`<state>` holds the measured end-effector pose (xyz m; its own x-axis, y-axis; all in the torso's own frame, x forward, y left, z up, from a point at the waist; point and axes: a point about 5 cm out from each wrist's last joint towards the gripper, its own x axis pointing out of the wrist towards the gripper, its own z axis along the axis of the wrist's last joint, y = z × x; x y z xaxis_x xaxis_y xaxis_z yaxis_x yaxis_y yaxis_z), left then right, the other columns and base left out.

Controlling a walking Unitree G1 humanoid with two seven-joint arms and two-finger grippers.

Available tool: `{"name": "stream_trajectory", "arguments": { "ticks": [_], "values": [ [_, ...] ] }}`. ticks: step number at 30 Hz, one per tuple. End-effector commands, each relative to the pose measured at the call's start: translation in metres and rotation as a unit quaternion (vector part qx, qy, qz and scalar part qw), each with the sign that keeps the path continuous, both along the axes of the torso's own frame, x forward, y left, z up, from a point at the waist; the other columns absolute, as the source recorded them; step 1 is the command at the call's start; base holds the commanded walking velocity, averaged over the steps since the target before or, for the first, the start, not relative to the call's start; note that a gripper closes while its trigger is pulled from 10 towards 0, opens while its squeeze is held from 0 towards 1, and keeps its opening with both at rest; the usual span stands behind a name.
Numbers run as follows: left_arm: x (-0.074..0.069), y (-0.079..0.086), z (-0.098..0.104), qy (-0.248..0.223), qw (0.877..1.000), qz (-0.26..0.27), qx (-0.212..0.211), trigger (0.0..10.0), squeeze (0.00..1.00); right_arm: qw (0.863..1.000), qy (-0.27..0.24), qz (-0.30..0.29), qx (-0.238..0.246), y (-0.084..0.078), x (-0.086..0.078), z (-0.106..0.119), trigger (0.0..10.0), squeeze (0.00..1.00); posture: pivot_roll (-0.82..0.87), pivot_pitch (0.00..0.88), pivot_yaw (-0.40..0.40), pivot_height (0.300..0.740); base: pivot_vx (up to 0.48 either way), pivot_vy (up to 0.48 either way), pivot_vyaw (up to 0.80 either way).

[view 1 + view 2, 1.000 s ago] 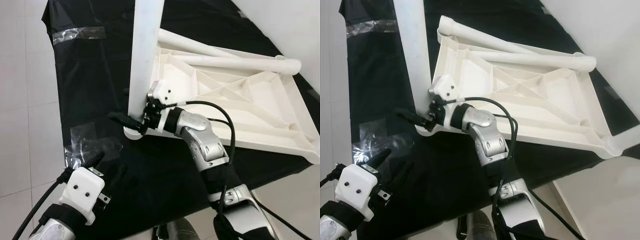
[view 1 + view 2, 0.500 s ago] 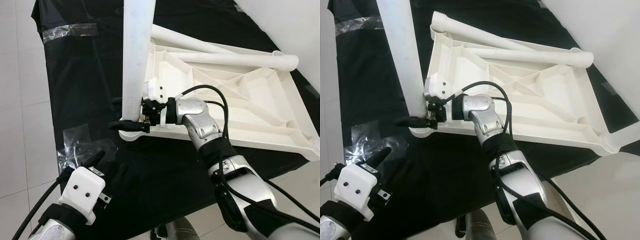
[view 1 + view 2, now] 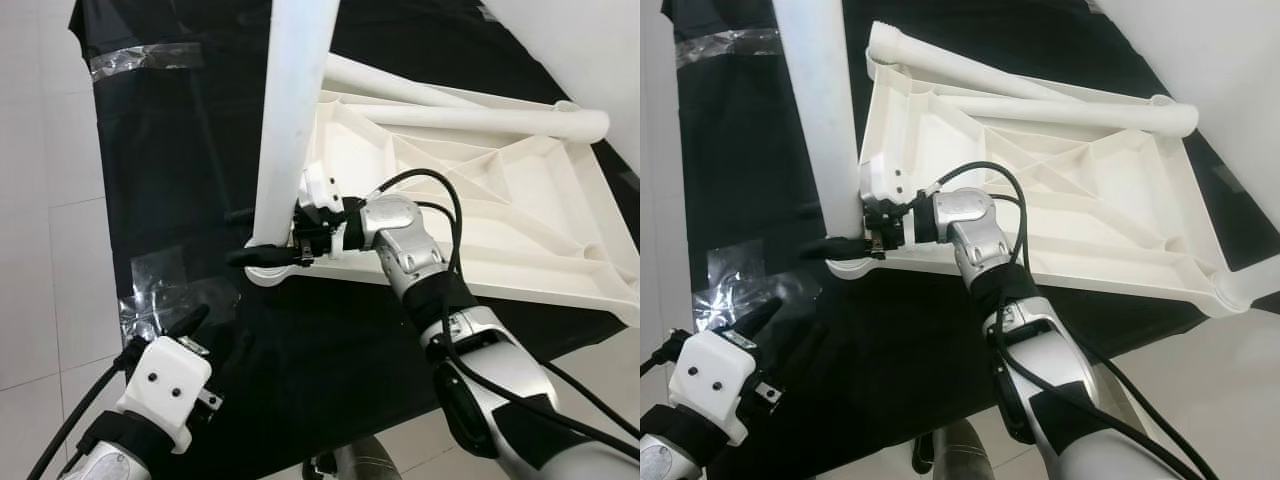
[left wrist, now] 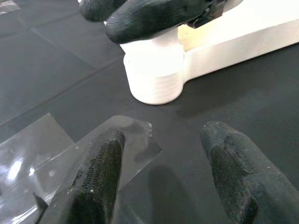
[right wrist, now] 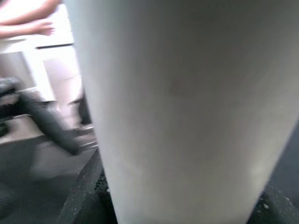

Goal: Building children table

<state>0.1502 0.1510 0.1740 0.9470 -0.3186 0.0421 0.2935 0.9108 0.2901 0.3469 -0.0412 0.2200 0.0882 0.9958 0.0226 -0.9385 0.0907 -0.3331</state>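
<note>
At centre frame our right gripper (image 3: 272,256) pinches the stiff, smooth, likely light white leg (image 3: 295,110) low by its corner socket on the upturned tabletop (image 3: 520,215), while our left gripper (image 4: 159,163), lower left, hovers spread.

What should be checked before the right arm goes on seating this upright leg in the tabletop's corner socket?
1. Right gripper closed around the upright leg near its base: ok.
2. Leg foot over the corner socket: ok.
3. Leg fully seated or threaded: cannot tell.
4. Leg standing straight: not ok, it looks slightly tilted.
5. Left gripper open, hovering apart from the socket: ok.
6. Upturned tabletop flat on the black cloth: ok.
</note>
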Motion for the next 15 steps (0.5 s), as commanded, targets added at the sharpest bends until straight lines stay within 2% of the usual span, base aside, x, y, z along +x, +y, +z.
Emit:
{"name": "stream_trajectory", "arguments": {
  "ticks": [1, 3, 4, 5, 6, 7, 8, 9, 12, 13, 14, 15],
  "values": [
    [-0.005, -0.001, -0.002, 0.013, 1.0, -0.005, -0.002, 10.0, 0.0, 0.962, 0.024, -0.27, 0.037, -0.017, 0.009, -0.029, 0.0, 0.0, 0.29, 0.336, -0.193, 0.74, 0.0, 0.0, 0.0],
    [-0.005, -0.001, -0.002, 0.013, 1.0, -0.005, -0.002, 10.0, 0.0, 0.962, 0.024, -0.27, 0.037, -0.017, 0.009, -0.029, 0.0, 0.0, 0.29, 0.336, -0.193, 0.74, 0.0, 0.0, 0.0],
    [-0.005, 0.0, -0.002, 0.014, 1.0, -0.005, -0.001, 10.0, 0.0, 0.92, 0.064, -0.38, 0.069, -0.022, 0.0, -0.04, 0.0, 0.0, 0.29, 0.336, -0.193, 0.74, 0.0, 0.0, 0.0],
    [-0.005, 0.0, -0.002, 0.014, 1.0, -0.005, -0.001, 10.0, 0.0, 0.92, 0.064, -0.38, 0.069, -0.022, 0.0, -0.04, 0.0, 0.0, 0.29, 0.336, -0.193, 0.74, 0.0, 0.0, 0.0],
    [-0.005, 0.001, -0.002, 0.015, 1.0, -0.004, 0.0, 10.0, 0.0, 0.907, 0.077, -0.408, 0.07, -0.018, -0.018, -0.048, 0.0, 0.0, 0.28, 0.334, -0.18, 0.74, 0.0, 0.0, 0.0],
    [-0.005, 0.001, -0.003, 0.016, 1.0, -0.005, 0.0, 10.0, 0.0, 0.907, 0.081, -0.408, 0.069, -0.013, -0.029, -0.05, 0.0, 0.0, 0.28, 0.325, -0.181, 0.74, 0.0, 0.0, 0.0],
    [-0.005, 0.001, -0.003, 0.016, 1.0, -0.005, 0.0, 10.0, 0.0, 0.907, 0.081, -0.408, 0.069, -0.013, -0.029, -0.05, 0.0, 0.0, 0.28, 0.325, -0.181, 0.74, 0.0, 0.0, 0.0],
    [-0.003, 0.002, -0.003, 0.015, 1.0, -0.007, 0.002, 10.0, 0.0, 0.926, 0.08, -0.363, 0.06, 0.002, -0.037, -0.049, 0.0, 0.0, 0.29, 0.321, -0.186, 0.74, 0.0, 0.0, 0.0],
    [-0.002, 0.002, -0.002, 0.013, 1.0, -0.007, 0.003, 10.0, 0.0, 0.935, 0.083, -0.341, 0.055, 0.008, -0.036, -0.049, 0.0, 0.0, 0.3, 0.32, -0.187, 0.74, 0.0, 0.0, 0.0],
    [-0.002, 0.003, -0.002, 0.011, 1.0, -0.005, 0.006, 10.0, 0.0, 0.938, 0.085, -0.332, 0.054, 0.011, -0.035, -0.049, 1.4, 0.0, 0.3, 0.32, -0.188, 0.74, 0.0, 0.0, 0.0],
    [-0.002, 0.004, -0.001, 0.01, 1.0, -0.002, 0.007, 10.0, 0.0, 0.939, 0.083, -0.329, 0.056, 0.012, -0.032, -0.048, 10.0, 0.0, 0.3, 0.318, -0.187, 0.74, 0.0, 0.0, 0.0],
    [-0.002, 0.004, -0.001, 0.01, 1.0, -0.002, 0.007, 10.0, 0.0, 0.939, 0.083, -0.329, 0.056, 0.012, -0.032, -0.048, 10.0, 0.0, 0.3, 0.318, -0.187, 0.74, 0.0, 0.0, 0.0]
  ]
}}
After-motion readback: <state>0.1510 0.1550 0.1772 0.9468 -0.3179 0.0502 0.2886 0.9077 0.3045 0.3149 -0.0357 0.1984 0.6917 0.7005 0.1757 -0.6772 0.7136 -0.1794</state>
